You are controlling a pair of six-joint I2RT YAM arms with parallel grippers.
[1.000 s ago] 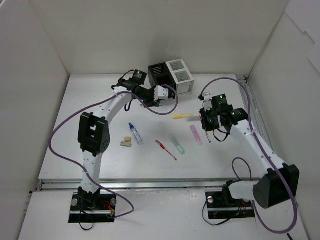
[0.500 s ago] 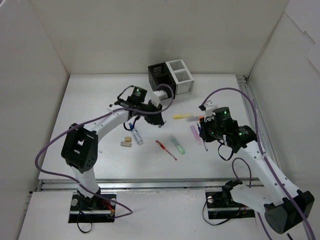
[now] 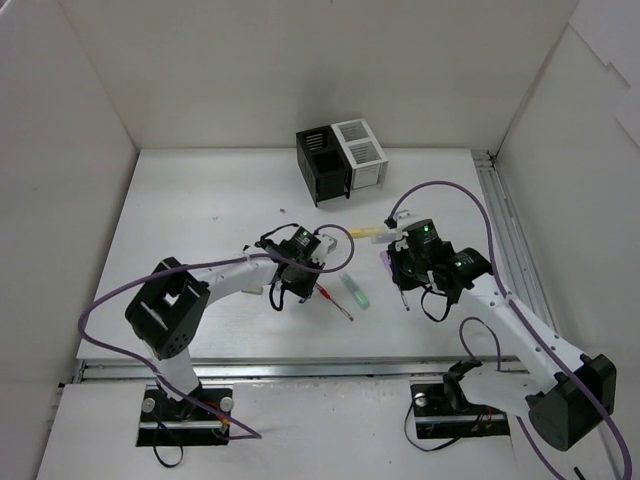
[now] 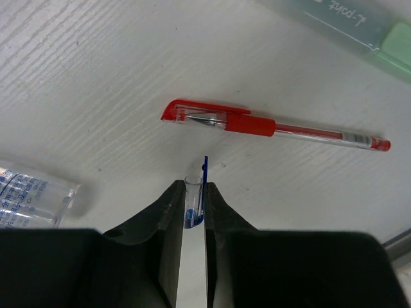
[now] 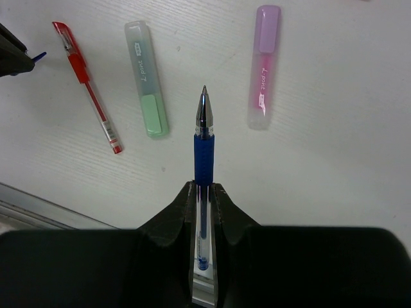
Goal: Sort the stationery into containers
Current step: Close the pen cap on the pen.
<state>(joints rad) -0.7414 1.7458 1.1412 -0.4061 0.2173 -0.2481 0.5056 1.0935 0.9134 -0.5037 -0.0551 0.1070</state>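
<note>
White tabletop; blue pen clamped in right tool, tip forward.

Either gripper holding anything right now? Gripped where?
The right gripper holds the blue pen by its clear barrel, behind the blue grip, tip pointing out. The left gripper pinches a small blue-clipped pen cap by its sides.

The green highlighter runs off the frame's upper right; the clear printed stick is cut off at left.

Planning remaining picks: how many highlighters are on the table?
3: green highlighter beside the red pen, pink highlighter near the right gripper, yellow highlighter just beyond it. Others may be hidden.
</note>
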